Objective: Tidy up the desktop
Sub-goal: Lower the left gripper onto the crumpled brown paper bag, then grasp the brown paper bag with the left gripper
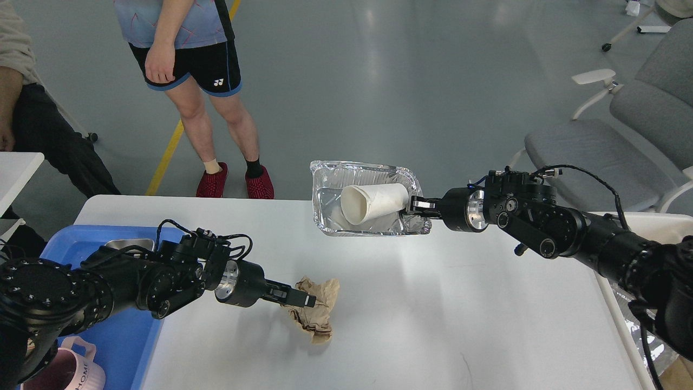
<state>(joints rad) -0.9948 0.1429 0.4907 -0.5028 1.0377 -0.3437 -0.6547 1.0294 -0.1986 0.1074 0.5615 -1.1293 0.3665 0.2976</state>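
Observation:
The white desktop fills the lower middle of the head view. A crumpled brown paper lies on it left of centre. My left gripper reaches in from the left and its dark fingertips lie against the paper's left side; the two fingers cannot be told apart. My right gripper is shut on the right rim of a foil tray, held tilted above the desktop's far edge. A white paper cup lies on its side inside the foil tray.
A blue plastic tray sits at the desktop's left end, holding a metal container and a pink mug. A person stands beyond the far edge. Grey chairs stand at the right, a small white table at the left.

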